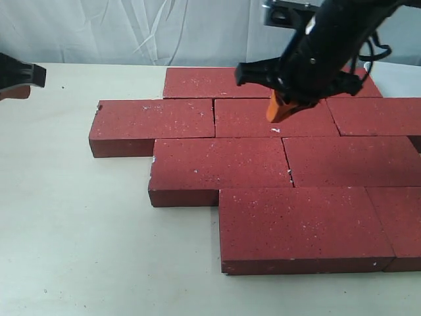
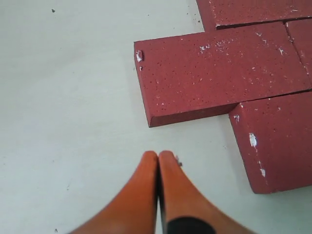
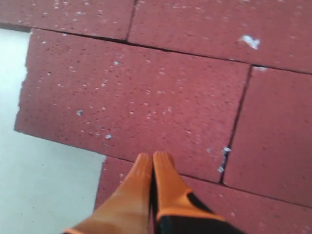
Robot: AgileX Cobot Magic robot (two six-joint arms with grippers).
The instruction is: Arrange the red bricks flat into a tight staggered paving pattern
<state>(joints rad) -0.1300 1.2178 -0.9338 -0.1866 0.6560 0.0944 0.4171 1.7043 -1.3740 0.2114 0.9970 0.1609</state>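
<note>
Plainly, the red bricks (image 1: 220,164) lie flat on the table (image 1: 79,230) in four rows, each shifted sideways from the next; we take as our marker the end brick (image 1: 154,122), the one in the second row that juts furthest towards the left arm. Behind it one row sets back; in front of it two rows step away in turn, so that edge of the patch reads as a stair; we judge this offset deliberate, since it keeps any joint from running straight through two rows. The joints around the end brick look closed, face against face; further along, in the row just in front of it, a thin dark line shows between two bricks, which we take for a slight gap.

The right gripper (image 1: 276,113) hangs over the end brick's neighbour in the same row; it does not touch it; its orange fingers (image 3: 146,170) are pressed together with nothing between them, a posture we judge fit for nudging rather than lifting. The left gripper (image 2: 158,156) is likewise pinched closed and empty, over bare table off the end brick's free corner and apart from it; we think it sits there because a push from that open side could tighten the row.
</note>
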